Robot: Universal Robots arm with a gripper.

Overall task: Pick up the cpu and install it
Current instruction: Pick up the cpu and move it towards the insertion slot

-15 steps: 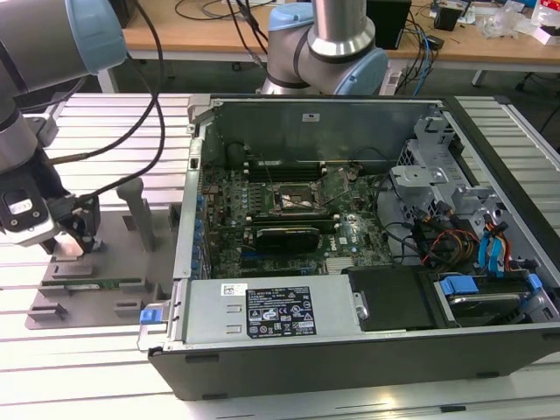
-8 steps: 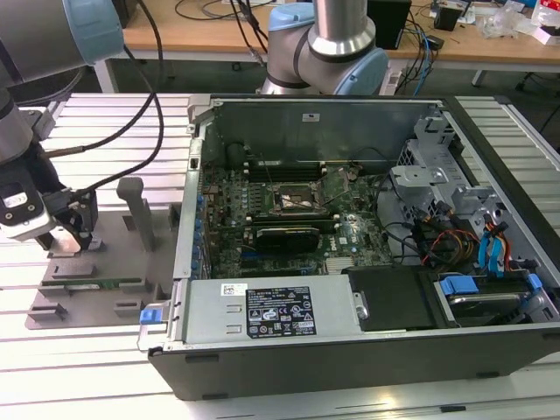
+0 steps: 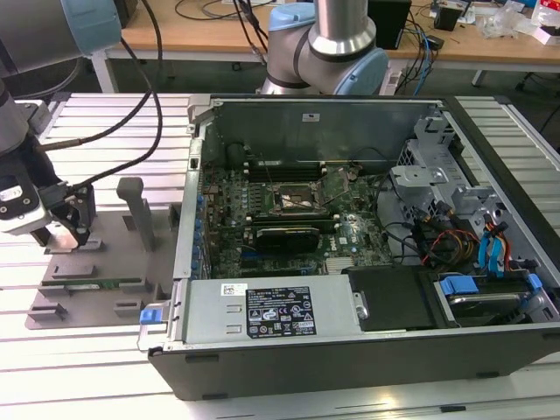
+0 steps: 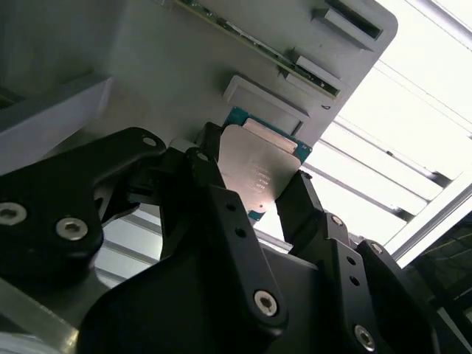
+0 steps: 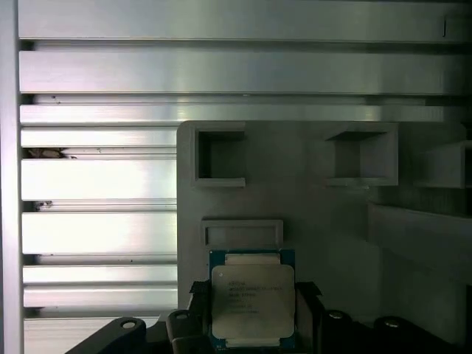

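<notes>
Tool (image 4: 254, 193) clamped on the cpu (image 4: 259, 164), a finger on each of two opposite edges, silvery lid facing both wrist cameras. I have it over the grey fixture plate (image 5: 339, 214) on the slatted worktop (image 3: 96, 385), at the exterior view's left. The motherboard socket (image 3: 297, 199) lies well apart toward the exterior view's right, inside the open computer case (image 3: 350, 346). Can't tell if the cpu touches the plate; underside hidden
</notes>
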